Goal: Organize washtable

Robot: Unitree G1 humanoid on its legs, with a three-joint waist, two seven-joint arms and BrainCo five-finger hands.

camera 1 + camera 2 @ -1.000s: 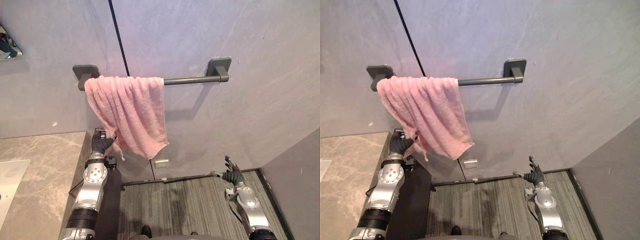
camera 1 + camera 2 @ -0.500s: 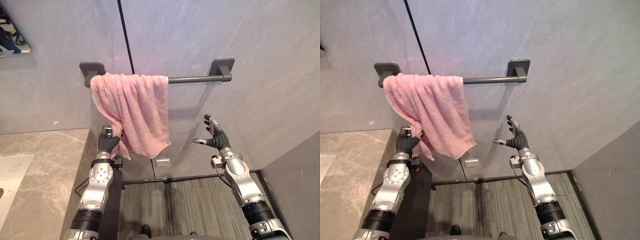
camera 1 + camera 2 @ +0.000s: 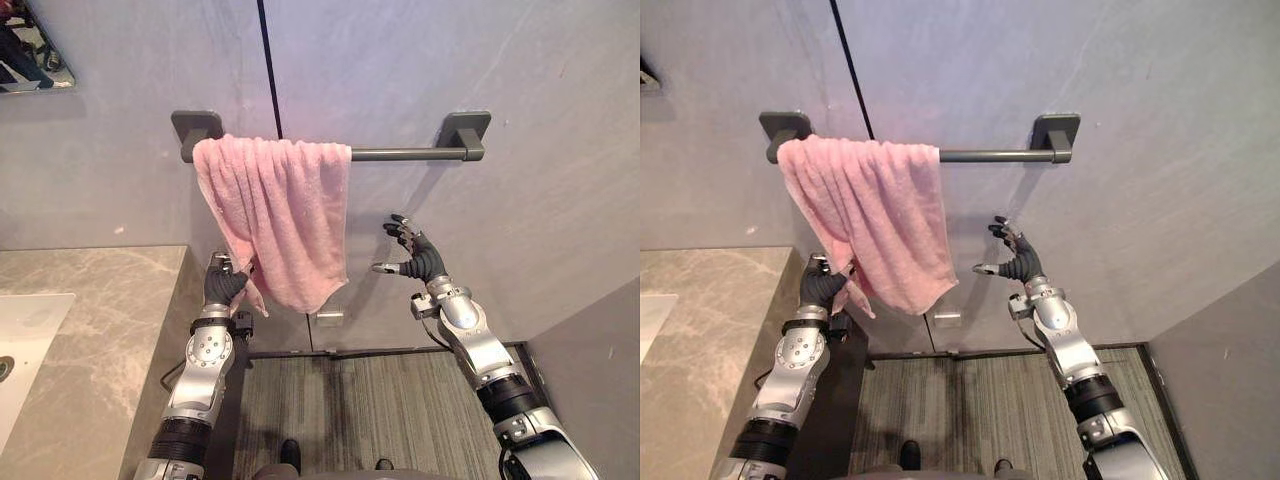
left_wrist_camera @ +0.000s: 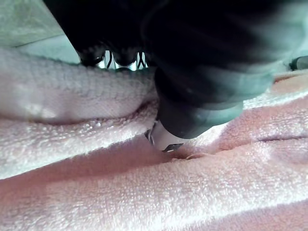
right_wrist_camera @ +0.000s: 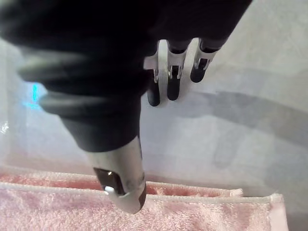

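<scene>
Pink towel point(image 3: 280, 215) is draped over the left end of the wall bar point(image 3: 400, 154), lower edge pinched in the curled left hand point(image 3: 222, 285) by the desk point(image 3: 90, 330); right hand point(image 3: 415, 258) is held spread just beside it, not touching.

Fluffy pink terry-cloth towel point(image 3: 280, 215); matt dark metal rail point(image 3: 400, 154); smooth grey wall point(image 3: 560, 90); polished, veined stone bench point(image 3: 90, 330)

A dark vertical seam point(image 3: 269, 60) split the grey wall point(image 3: 540, 80); a small white plate point(image 3: 328, 319) sat low above the striped floor point(image 3: 370, 400)
</scene>
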